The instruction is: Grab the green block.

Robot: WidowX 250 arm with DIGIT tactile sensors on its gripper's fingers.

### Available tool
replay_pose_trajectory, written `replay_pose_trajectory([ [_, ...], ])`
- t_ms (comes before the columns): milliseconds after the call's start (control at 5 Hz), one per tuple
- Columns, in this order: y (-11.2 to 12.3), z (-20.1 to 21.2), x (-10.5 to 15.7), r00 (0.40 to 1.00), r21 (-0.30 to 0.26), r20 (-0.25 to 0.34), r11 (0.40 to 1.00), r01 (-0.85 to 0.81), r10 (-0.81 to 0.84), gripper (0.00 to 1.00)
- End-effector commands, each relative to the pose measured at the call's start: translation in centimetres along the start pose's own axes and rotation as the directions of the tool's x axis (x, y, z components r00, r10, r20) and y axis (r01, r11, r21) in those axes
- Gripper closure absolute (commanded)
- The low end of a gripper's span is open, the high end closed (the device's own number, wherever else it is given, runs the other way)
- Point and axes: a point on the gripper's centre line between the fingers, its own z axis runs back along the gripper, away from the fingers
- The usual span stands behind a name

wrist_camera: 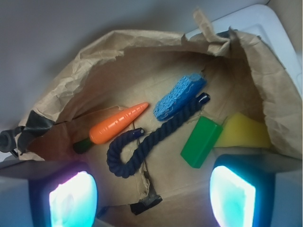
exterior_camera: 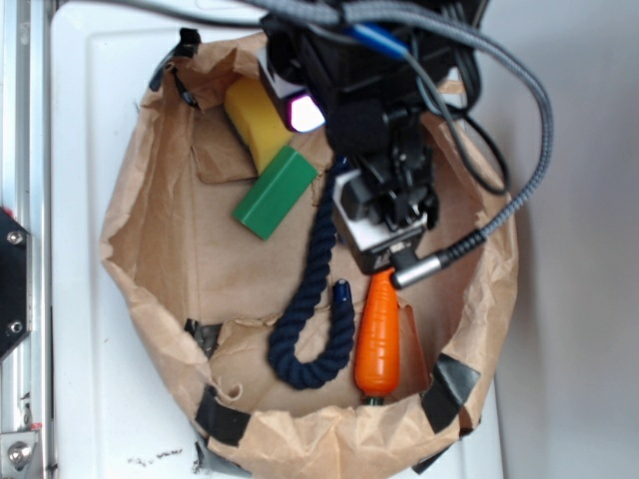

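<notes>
Plainly, our pincer (wrist_camera: pixel 151 198), released and empty, hangs over the rope (wrist_camera: pixel 142 142); the green block (wrist_camera: pixel 201 141), lengthwise toward the yellow sponge (wrist_camera: pixel 244 131), lies beside that rope.

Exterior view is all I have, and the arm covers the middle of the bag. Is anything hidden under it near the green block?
Observer: Yes. A blue sponge lies there, with the dark rope running between it and the green block.
Operator: Is the gripper open?
Observer: The gripper is open. Its fingers stand wide apart with nothing between them.
Operator: Is the block centred between them?
Observer: No. In the wrist view it sits off to the right, just above the right-hand finger.
</notes>
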Motion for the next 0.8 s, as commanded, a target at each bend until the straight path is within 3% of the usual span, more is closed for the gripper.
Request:
replay_pose_trajectory([
  [0, 1.1, 1.4, 0.1, 0.999, -0.007, 0.048, 1.0, -0.005, 0.006, 0.0],
  [200, 1.1, 1.4, 0.1, 0.999, -0.007, 0.048, 1.0, -0.005, 0.006, 0.0],
  [400, 2.6, -0.5, 0.3, 0.988, -0.004, 0.047, 0.989, -0.147, 0.147, 0.0],
  [600, 4.4, -2.5, 0.1, 0.972, -0.013, -0.001, 0.971, -0.237, 0.237, 0.0],
])
